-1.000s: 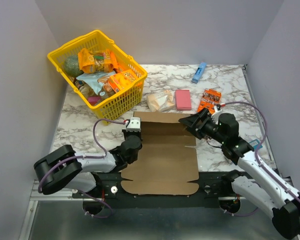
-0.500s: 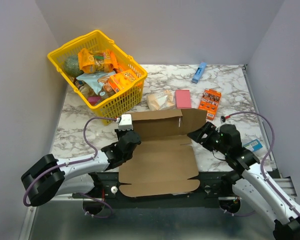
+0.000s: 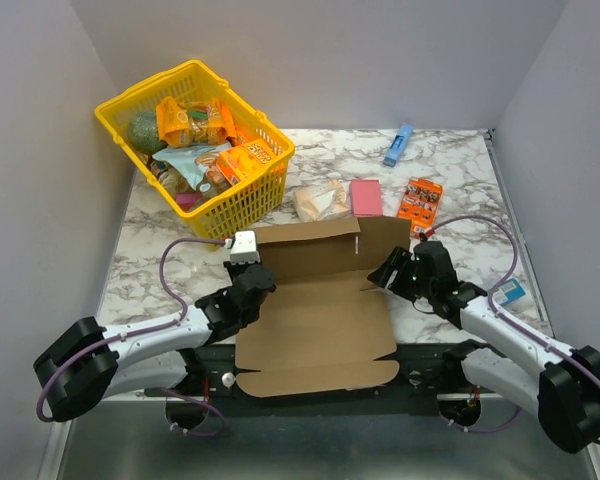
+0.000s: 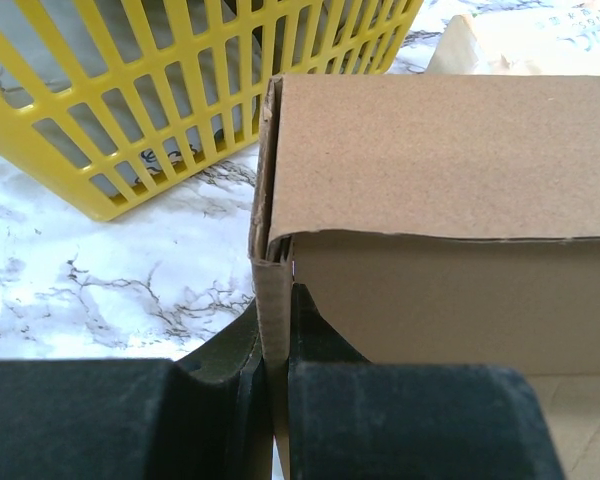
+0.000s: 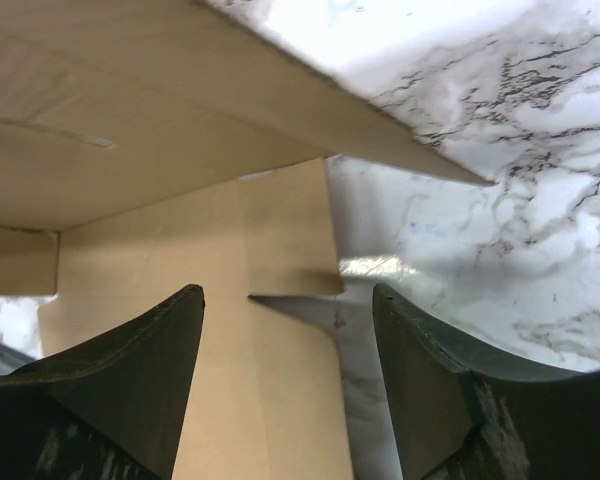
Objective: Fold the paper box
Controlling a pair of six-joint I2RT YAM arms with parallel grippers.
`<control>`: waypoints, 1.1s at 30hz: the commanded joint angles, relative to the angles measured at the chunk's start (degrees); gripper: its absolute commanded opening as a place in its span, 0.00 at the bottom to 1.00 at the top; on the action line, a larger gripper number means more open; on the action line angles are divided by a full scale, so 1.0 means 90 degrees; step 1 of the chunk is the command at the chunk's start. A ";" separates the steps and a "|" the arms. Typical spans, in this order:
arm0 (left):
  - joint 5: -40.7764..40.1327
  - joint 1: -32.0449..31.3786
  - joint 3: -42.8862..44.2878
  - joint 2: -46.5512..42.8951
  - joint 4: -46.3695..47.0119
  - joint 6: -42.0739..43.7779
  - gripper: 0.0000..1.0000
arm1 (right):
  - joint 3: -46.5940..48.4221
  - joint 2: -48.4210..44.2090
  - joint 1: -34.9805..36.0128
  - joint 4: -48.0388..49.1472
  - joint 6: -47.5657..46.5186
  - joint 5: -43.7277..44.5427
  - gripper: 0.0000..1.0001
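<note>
1 edge gripped: left claw (image 4: 276, 318) pinches paper box (image 4: 440, 160) wall; right claw (image 5: 288, 300) spread at right flap.

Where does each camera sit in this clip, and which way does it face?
Top external: above and behind the arm bases, looking down on the table, paper box and yellow basket; left arm and right arm show.
Left wrist: on the left arm, facing the box's raised flap and the basket; left gripper clamped on the cardboard edge.
Right wrist: on the right arm, looking down at the box's right edge; right gripper open.
Shared: top and left wrist both show the basket and raised flap.
</note>
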 commanded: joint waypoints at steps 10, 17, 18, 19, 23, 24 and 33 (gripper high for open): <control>0.0011 0.0033 -0.0175 -0.0154 0.0122 -0.0253 0.00 | -0.0406 0.0966 0.0108 0.2024 0.0157 0.0214 0.60; -0.0018 0.0033 -0.0126 -0.0008 0.0122 -0.0195 0.00 | -0.0318 0.0937 0.0382 0.2045 0.0343 0.0379 0.34; -0.0018 0.0033 -0.0116 0.0012 0.0122 -0.0185 0.00 | -0.0289 0.0889 0.0430 0.2015 0.0373 0.0602 0.25; -0.0018 0.0023 -0.0097 0.0051 0.0122 -0.0175 0.00 | -0.0279 0.0801 0.0528 0.1976 0.0392 0.0691 0.24; 0.0050 0.0023 -0.0067 0.0285 0.0199 -0.0156 0.00 | 0.0033 0.0712 0.1064 0.1587 0.0237 0.1433 0.24; 0.0098 0.0023 -0.0057 0.0325 0.0209 -0.0165 0.00 | 0.0111 0.0741 0.1182 0.1508 0.0198 0.1725 0.25; 0.0187 -0.0006 0.0031 0.0393 0.0219 -0.0204 0.00 | 0.1019 0.2038 0.2373 0.1263 0.0177 0.2391 0.41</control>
